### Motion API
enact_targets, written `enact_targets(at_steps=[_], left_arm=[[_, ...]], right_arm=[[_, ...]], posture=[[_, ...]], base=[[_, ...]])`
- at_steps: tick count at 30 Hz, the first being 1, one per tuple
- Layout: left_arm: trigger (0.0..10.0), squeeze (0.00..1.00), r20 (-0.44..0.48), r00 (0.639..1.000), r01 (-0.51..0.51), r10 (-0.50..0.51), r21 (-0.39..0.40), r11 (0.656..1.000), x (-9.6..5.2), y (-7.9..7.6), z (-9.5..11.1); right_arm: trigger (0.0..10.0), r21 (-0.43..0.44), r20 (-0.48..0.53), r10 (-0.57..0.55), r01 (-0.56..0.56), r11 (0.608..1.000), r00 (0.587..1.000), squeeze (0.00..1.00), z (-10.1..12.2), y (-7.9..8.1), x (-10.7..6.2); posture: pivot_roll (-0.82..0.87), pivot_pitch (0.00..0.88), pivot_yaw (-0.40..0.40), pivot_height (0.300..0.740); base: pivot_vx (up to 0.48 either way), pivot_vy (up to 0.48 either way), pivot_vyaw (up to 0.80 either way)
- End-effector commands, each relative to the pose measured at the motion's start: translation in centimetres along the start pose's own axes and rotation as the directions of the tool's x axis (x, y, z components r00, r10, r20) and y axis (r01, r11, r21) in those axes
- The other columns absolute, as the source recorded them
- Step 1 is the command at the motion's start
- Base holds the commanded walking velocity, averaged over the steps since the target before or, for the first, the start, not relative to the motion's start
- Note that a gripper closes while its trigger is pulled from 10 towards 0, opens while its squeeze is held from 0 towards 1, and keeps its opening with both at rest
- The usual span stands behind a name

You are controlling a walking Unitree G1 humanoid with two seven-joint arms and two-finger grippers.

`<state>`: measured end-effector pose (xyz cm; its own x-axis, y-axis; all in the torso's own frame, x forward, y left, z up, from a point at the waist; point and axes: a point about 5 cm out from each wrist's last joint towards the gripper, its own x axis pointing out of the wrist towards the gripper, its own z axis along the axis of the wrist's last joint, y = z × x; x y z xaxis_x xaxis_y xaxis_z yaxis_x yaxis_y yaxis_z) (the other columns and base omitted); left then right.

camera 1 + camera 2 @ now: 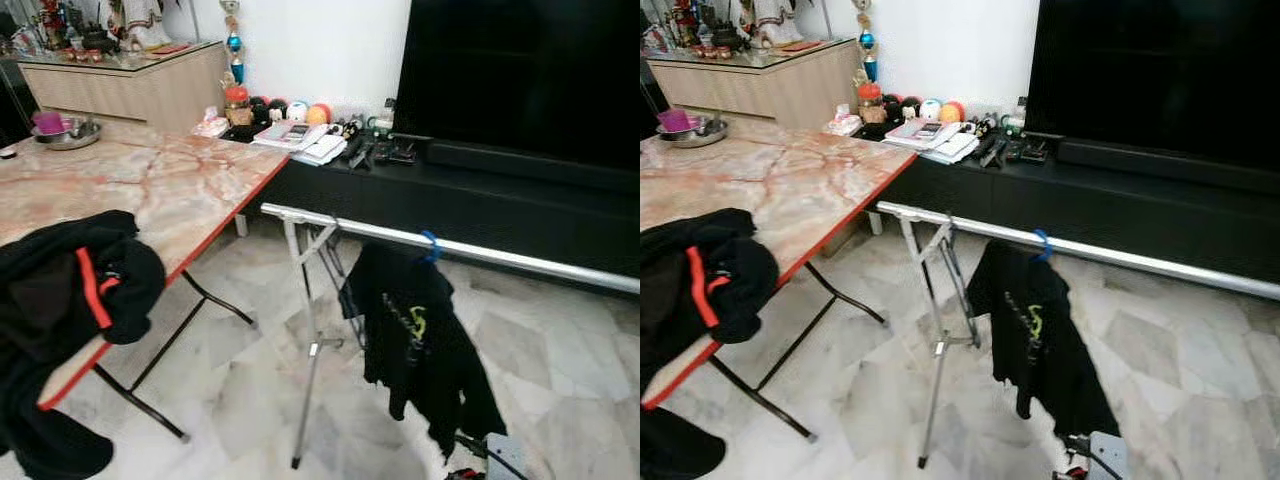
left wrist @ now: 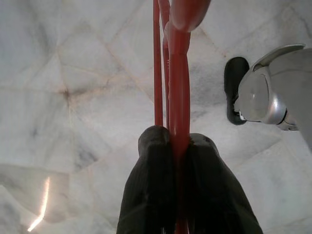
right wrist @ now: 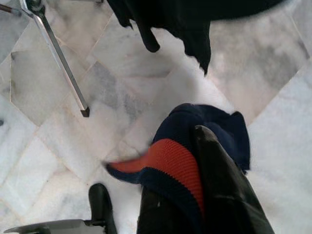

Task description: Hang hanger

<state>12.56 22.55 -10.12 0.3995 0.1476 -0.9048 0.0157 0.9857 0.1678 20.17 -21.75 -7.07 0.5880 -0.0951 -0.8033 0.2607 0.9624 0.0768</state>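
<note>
My left gripper (image 2: pixel 178 146) is shut on a thin red hanger (image 2: pixel 179 73), held over the marble floor. My right gripper (image 3: pixel 183 170) is shut on a navy knitted garment with an orange-red band (image 3: pixel 219 126), low above the floor near the rack's leg (image 3: pixel 58 53). In the eye views a silver rail (image 1: pixel 500 256) of a drying rack runs across the room. A black garment (image 1: pixel 415 330) hangs from it on a blue hanger (image 1: pixel 431 245).
A marble-topped folding table (image 1: pixel 180 180) stands on the left with a black jacket with a red stripe (image 1: pixel 70 290) draped over its near corner. A black TV console (image 1: pixel 480 200) with clutter lines the far wall. Bare marble floor lies between table and rack.
</note>
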Motion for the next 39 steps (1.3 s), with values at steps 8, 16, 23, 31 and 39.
enact_targets(at_steps=[8, 16, 23, 31, 39], left_arm=[[10.0, 0.0, -0.005, 1.0, 0.012, -0.012, 0.015, 1.0, 0.0, -0.3, -0.1], [10.0, 0.0, 0.003, 1.0, 0.011, -0.012, 0.029, 1.0, 0.0, -0.2, 0.2], [10.0, 0.0, 0.019, 1.0, 0.013, -0.014, 0.045, 0.999, 0.1, 0.0, 1.1], [10.0, 0.0, 0.024, 0.999, 0.02, -0.022, 0.059, 0.998, 0.1, 0.1, 1.2], [10.0, 0.0, 0.024, 0.999, 0.02, -0.022, 0.059, 0.998, 0.1, 0.1, 1.2]], right_arm=[[10.0, 0.022, 0.027, -0.011, 0.01, 1.0, 1.0, 0.0, 0.4, -0.5, -0.1], [10.0, 0.022, 0.037, -0.001, 0.0, 1.0, 0.999, 0.0, 0.6, -0.2, 0.0], [10.0, 0.038, 0.081, 0.013, -0.016, 0.999, 0.997, 0.0, 1.6, 0.4, 0.1], [10.0, 0.042, 0.101, 0.017, -0.022, 0.999, 0.995, 0.0, 2.1, 0.6, 0.2], [10.0, 0.042, 0.101, 0.017, -0.022, 0.999, 0.995, 0.0, 2.1, 0.6, 0.2]], posture=[[0.1, 0.0, 0.01, 0.74], [0.11, 0.0, 0.012, 0.74], [0.11, 0.0, 0.023, 0.74], [0.09, 0.0, 0.043, 0.74], [0.09, 0.0, 0.043, 0.74]], base=[[0.0, 0.0, -0.8], [0.0, 0.0, -0.79], [0.0, 0.0, -0.51], [0.0, 0.0, 0.0], [0.0, 0.0, 0.0]])
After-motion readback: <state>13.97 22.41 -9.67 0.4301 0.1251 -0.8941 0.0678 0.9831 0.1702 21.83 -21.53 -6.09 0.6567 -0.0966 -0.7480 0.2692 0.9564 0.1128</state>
